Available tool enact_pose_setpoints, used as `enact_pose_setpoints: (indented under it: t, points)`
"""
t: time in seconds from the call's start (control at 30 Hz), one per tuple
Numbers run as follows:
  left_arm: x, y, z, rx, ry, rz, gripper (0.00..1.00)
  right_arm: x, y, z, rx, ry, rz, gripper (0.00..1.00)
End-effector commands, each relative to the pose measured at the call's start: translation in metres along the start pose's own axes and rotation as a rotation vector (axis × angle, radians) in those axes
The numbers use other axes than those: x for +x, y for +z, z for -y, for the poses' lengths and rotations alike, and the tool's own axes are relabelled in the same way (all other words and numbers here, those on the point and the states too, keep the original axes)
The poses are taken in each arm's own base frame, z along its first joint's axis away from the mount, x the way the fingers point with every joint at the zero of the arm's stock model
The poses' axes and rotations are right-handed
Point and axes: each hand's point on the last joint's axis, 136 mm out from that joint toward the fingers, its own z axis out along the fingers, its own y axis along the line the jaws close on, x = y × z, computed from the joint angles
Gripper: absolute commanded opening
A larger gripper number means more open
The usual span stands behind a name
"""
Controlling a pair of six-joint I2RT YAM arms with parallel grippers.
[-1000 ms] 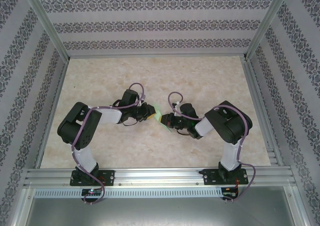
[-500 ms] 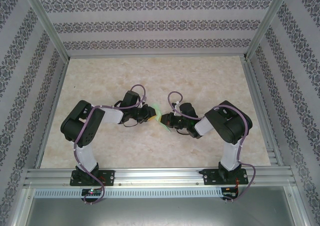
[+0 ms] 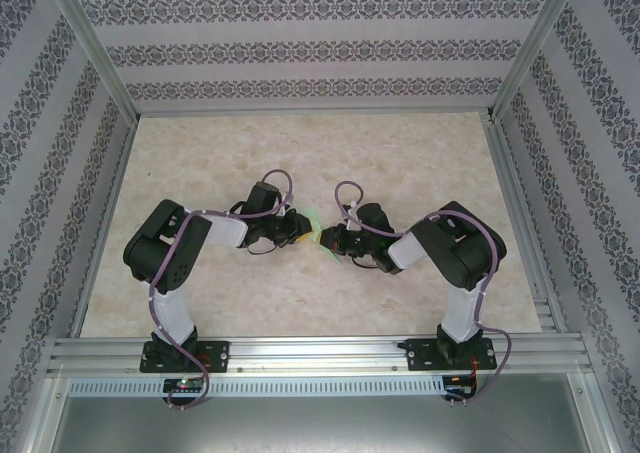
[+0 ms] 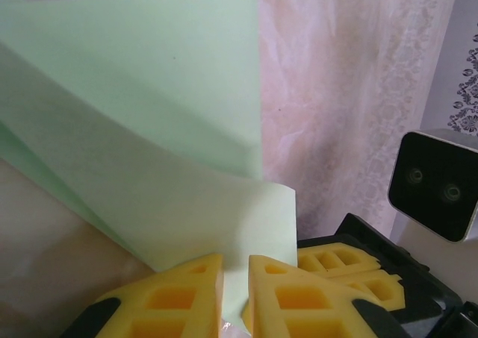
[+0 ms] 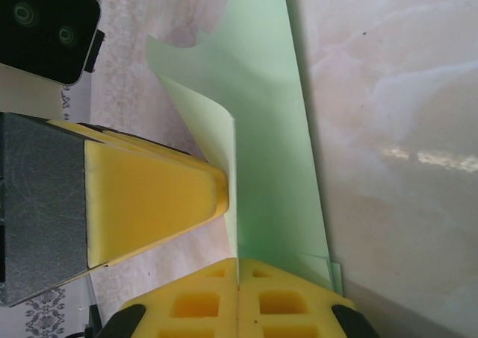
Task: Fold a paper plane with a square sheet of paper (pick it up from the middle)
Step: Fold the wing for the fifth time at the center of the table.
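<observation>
The square sheet of paper (image 3: pixel 314 223), pale green and partly folded, hangs just above the table between both grippers at the middle. My left gripper (image 3: pixel 302 229) comes in from the left; in its wrist view its yellow fingers (image 4: pixel 179 293) stand nearly together on a curled flap of the paper (image 4: pixel 149 114), a slim gap showing at the tips of the gripper (image 4: pixel 235 278). My right gripper (image 3: pixel 329 239) comes in from the right; its jaws (image 5: pixel 238 267) are pressed together on a crease of the paper (image 5: pixel 276 166). The left gripper's finger (image 5: pixel 149 196) touches the flap beside it.
The pale marble table (image 3: pixel 420 163) lies open on all sides of the arms. Patterned walls and an aluminium frame (image 3: pixel 300 353) enclose it. The two wrists are close together, with the right gripper's pads (image 4: pixel 343 267) and its camera (image 4: pixel 433 185) just right of my left fingers.
The left arm's shoulder and elbow shifted slightly right, and the right gripper stayed almost still. The paper stays held between both grippers.
</observation>
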Motion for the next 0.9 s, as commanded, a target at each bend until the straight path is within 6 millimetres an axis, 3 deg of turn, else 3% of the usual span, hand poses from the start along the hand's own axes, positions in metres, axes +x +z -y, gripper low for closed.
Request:
enact_pose_setpoints:
  t: [0.0,0.27,0.5,0.7,0.87]
  points:
    - [0.000,0.006,-0.006,-0.040,0.023,-0.001,0.18,0.002,-0.003,0.010,0.060,-0.002,-0.025,0.09]
    - [0.002,0.009,-0.017,-0.078,0.002,-0.011,0.17,-0.001,-0.014,-0.006,0.074,-0.064,-0.047,0.21]
    - [0.003,0.010,-0.018,-0.081,-0.001,-0.017,0.17,0.009,-0.023,-0.005,0.120,-0.160,-0.112,0.22]
    - [0.002,0.009,-0.012,-0.066,0.009,-0.023,0.17,0.016,-0.022,0.005,0.148,-0.155,-0.143,0.16]
    - [-0.002,0.006,0.005,-0.027,0.044,-0.020,0.18,0.018,-0.019,0.019,0.173,-0.103,-0.124,0.08]
